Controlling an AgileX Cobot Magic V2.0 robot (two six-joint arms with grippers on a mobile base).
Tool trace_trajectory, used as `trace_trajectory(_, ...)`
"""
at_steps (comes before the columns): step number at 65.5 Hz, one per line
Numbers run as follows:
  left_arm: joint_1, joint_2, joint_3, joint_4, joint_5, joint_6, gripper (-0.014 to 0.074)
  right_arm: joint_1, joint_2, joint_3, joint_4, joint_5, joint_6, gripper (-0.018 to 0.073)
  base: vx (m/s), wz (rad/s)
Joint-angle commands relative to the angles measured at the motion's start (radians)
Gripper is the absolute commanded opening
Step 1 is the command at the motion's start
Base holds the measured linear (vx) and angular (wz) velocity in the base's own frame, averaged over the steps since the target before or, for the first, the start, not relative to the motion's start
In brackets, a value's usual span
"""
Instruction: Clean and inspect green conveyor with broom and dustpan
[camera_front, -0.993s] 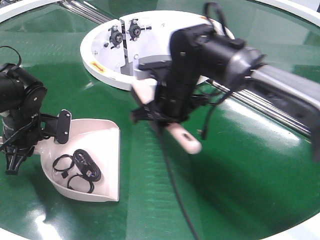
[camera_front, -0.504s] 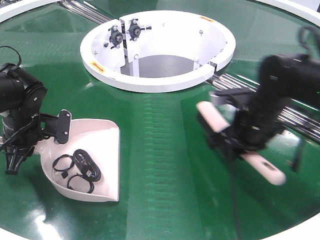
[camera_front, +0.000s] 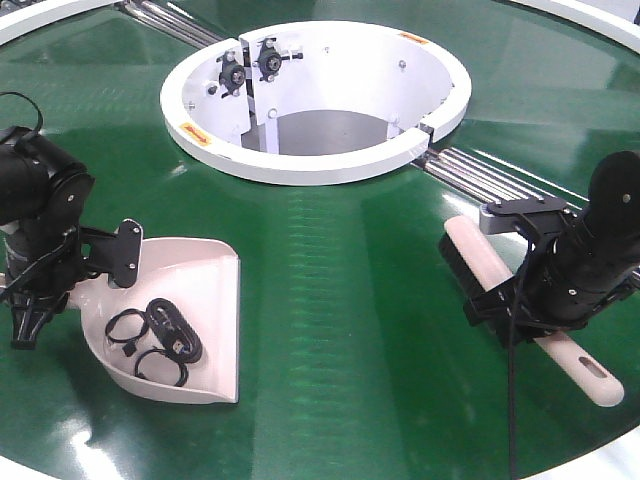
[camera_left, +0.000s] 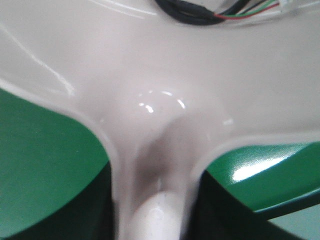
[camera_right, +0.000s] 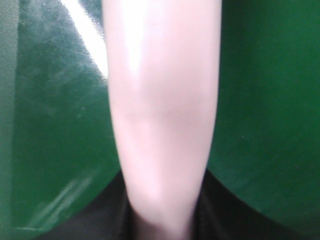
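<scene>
Your left gripper (camera_front: 75, 290): fingers clamped on the neck of the dustpan (camera_front: 195, 290); the left wrist view shows the handle running straight down between them. The dustpan lies near the left edge of the green conveyor (camera_front: 340, 300), open mouth toward the middle, with a few coiled black cables (camera_front: 160, 340) inside.

Your right gripper (camera_front: 525, 312): fingers closed around the middle of the broom (camera_front: 480, 262), near the conveyor's right edge. The broom lies aslant, bristle end toward the metal rollers (camera_front: 480, 175), slotted handle end toward the near right edge. Cannot tell whether the bristles touch the belt.

White ring (camera_front: 300, 165) sits toward the far edge, apart from both tools.
</scene>
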Motion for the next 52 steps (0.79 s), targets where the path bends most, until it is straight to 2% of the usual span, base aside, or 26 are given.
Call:
trace_trajectory(1,-0.005,-0.047,-0.029,0.016,0.001,-0.013,-0.0006,-0.005,-0.042,-0.022,0.005,-0.037,-0.011,-0.0001,0.00,0.00)
trace_trajectory(23,-0.005,-0.047,-0.029,0.016,0.001,-0.013,-0.0006,-0.005,-0.042,-0.022,0.048,-0.056,-0.011,-0.0001,0.00,0.00)
trace_trajectory(52,-0.005,-0.047,-0.029,0.016,-0.046,-0.013,-0.0006,-0.005,-0.042,-0.022,0.043,-0.040,-0.025,-0.0001,0.00,0.00)
